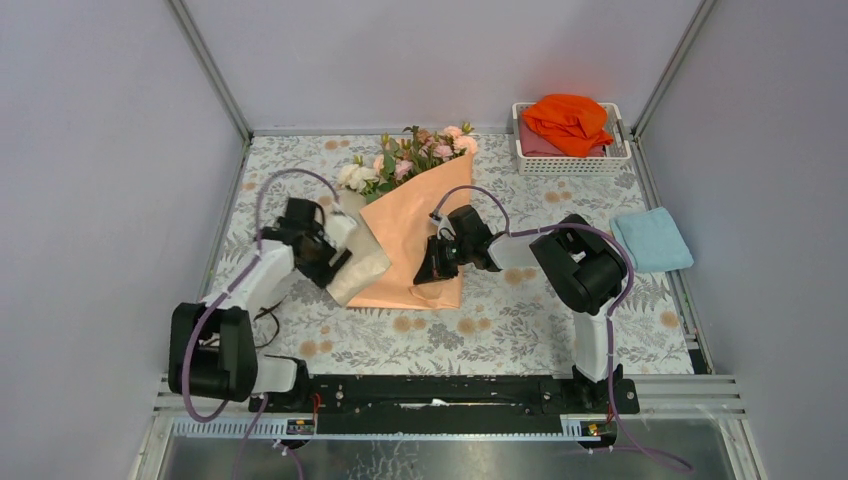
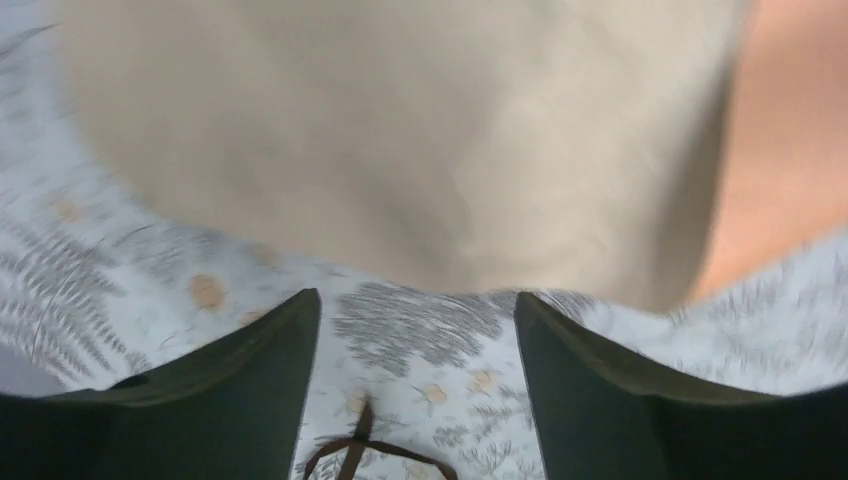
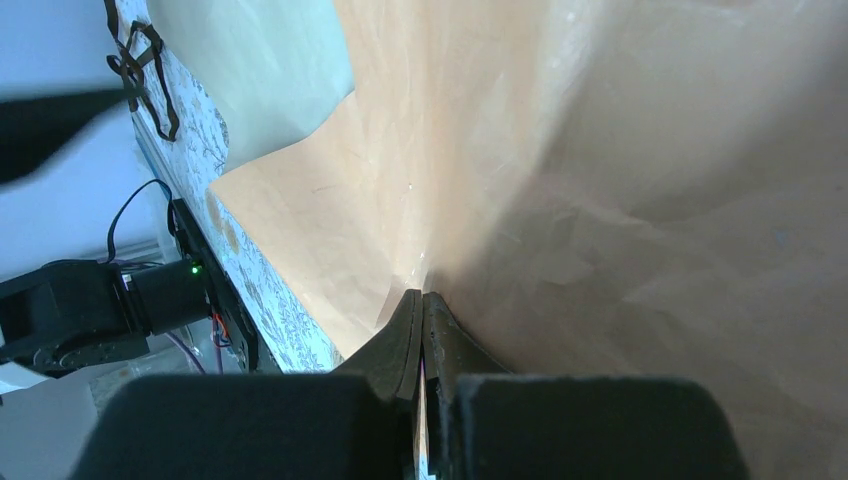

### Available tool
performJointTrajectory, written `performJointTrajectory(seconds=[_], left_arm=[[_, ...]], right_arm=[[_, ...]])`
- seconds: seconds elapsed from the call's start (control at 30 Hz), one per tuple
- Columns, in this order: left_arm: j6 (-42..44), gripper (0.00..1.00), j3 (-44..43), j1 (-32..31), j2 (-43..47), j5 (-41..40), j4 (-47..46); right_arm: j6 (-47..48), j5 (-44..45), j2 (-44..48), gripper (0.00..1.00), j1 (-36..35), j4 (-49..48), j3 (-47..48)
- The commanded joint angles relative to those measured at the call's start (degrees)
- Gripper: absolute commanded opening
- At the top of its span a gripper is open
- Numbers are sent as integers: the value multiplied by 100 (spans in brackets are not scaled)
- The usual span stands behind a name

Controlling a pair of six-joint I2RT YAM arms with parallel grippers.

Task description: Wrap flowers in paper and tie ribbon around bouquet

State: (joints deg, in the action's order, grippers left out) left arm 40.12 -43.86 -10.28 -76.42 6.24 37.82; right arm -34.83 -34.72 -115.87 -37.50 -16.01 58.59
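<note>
The left arm reaches forward from its base with the elbow raised and its forearm angled inward, so that the left gripper (image 1: 338,262) sits just short of the pale tan fold of the paper (image 1: 420,230); its fingers (image 2: 250,390) stand apart with nothing between them, and only the floral table covering (image 2: 430,340) and the dark ribbon show in the gap. The right arm bends at the elbow and turns back toward the middle, bringing the right gripper (image 1: 432,268) down onto the peach face of the sheet near its lower edge. There its jaws are pressed together on a pinch of paper (image 3: 600,150), with creases fanning out ahead of the tips (image 3: 422,300). The paper forms a cone lying ahead of and between the two grippers, and the flowers (image 1: 410,155) spill from its wide far end, well beyond both tools. Far ahead and to the right of the right gripper stands a white basket (image 1: 565,168) holding an orange cloth (image 1: 570,120) on top of something reddish. A light blue cloth (image 1: 650,240) lies flat to that arm's right. The wrist views show the ribbon: a dark loop close under the left fingers (image 2: 360,445), and a tangle seen past the paper's edge from the right wrist (image 3: 140,65). The left wrist view is blurred.
</note>
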Motion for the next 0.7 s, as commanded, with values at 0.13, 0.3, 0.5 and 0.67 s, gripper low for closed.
performJointTrajectory(seconds=[0.13,0.3,0.5,0.67], left_arm=[[-4149,90,-1061,2204,-1186,1698,-598],[-5148,96,-1027,2524,-2198,2540,-447],[-5522,97,-594,2528,-2583,2834,-802],[-5554,76,-610,2518,-2786,3198,-820]], right_arm=[[523,1118,-434,0,30,695,-143],[551,1149,-376,0,26,729,-119],[569,1143,-294,0,25,763,-128],[568,1161,-270,0,26,801,-94]])
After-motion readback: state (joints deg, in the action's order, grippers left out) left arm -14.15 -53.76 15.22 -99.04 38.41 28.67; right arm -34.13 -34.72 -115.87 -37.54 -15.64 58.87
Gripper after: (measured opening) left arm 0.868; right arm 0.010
